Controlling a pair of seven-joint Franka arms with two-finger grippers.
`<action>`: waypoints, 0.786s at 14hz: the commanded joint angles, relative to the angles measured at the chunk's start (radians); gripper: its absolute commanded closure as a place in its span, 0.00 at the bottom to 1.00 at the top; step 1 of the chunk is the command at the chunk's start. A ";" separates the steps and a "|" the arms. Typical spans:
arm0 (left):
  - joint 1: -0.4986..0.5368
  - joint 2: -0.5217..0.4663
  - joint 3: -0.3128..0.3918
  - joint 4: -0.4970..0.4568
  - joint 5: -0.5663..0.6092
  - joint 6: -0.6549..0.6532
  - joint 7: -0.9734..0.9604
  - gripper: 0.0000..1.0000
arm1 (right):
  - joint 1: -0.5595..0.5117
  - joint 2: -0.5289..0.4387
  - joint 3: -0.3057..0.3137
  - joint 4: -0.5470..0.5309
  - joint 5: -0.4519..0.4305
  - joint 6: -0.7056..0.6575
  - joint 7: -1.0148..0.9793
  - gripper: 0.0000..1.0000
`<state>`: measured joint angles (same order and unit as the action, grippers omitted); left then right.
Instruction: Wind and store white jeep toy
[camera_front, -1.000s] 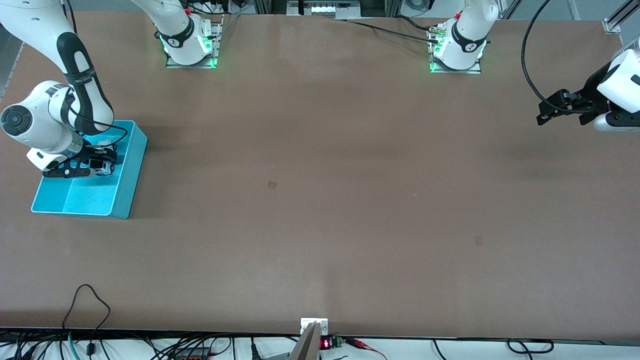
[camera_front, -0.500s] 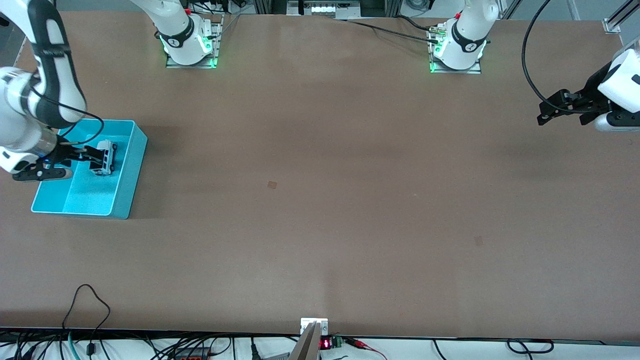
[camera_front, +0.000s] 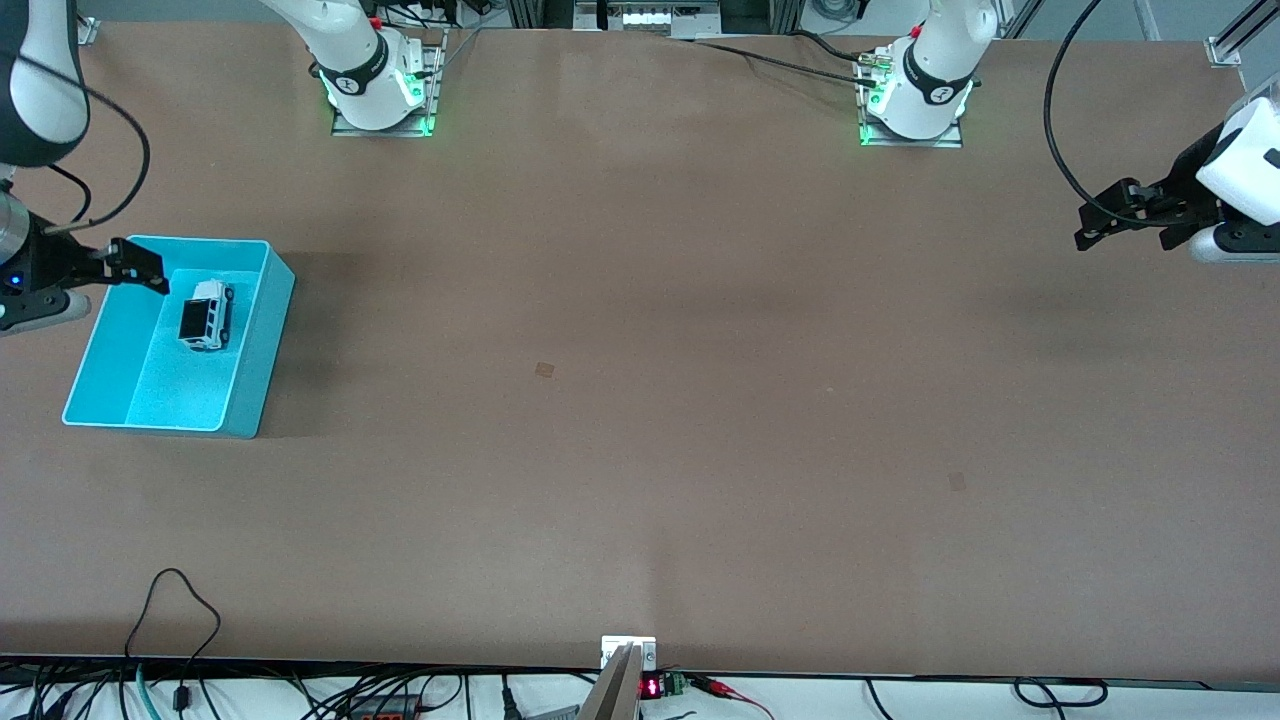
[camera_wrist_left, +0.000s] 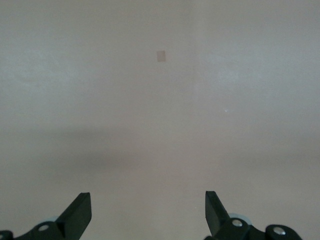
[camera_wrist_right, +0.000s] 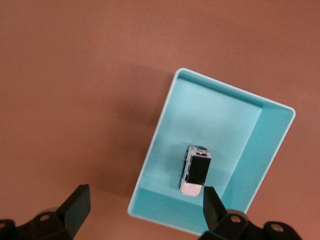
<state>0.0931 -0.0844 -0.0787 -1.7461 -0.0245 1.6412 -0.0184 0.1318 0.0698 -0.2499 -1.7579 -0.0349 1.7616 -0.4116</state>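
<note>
The white jeep toy (camera_front: 205, 313), with its black roof up, lies on the floor of the cyan bin (camera_front: 262, 345) at the right arm's end of the table. My right gripper (camera_front: 135, 265) is open and empty, raised over the bin's rim, apart from the jeep. In the right wrist view the jeep (camera_wrist_right: 196, 171) sits inside the bin (camera_wrist_right: 255, 150), with my open right gripper (camera_wrist_right: 145, 206) above the bin's edge. My left gripper (camera_front: 1110, 215) is open and empty and waits over bare table at the left arm's end; it also shows in the left wrist view (camera_wrist_left: 148, 210).
Both arm bases (camera_front: 380, 90) (camera_front: 915, 100) stand along the table's edge farthest from the front camera. Small dark marks (camera_front: 544, 369) (camera_front: 957, 481) lie on the brown table top. Cables hang along the edge nearest the front camera.
My right gripper let go of the jeep, opened and rose away from it toward the bin's rim. The jeep now lies in the bin. The left arm has not moved.
</note>
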 joint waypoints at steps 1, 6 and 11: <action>0.002 -0.018 0.000 -0.009 -0.008 0.002 0.005 0.00 | -0.006 0.005 0.047 0.080 -0.002 -0.109 0.142 0.00; 0.002 -0.020 0.000 -0.009 -0.015 0.003 0.006 0.00 | -0.021 -0.068 0.145 0.083 0.039 -0.152 0.323 0.00; 0.002 -0.020 0.000 -0.009 -0.020 0.003 0.006 0.00 | -0.080 -0.093 0.204 0.103 0.039 -0.168 0.327 0.00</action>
<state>0.0931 -0.0851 -0.0787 -1.7461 -0.0245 1.6418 -0.0184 0.0844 -0.0218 -0.0742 -1.6755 -0.0112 1.6229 -0.0978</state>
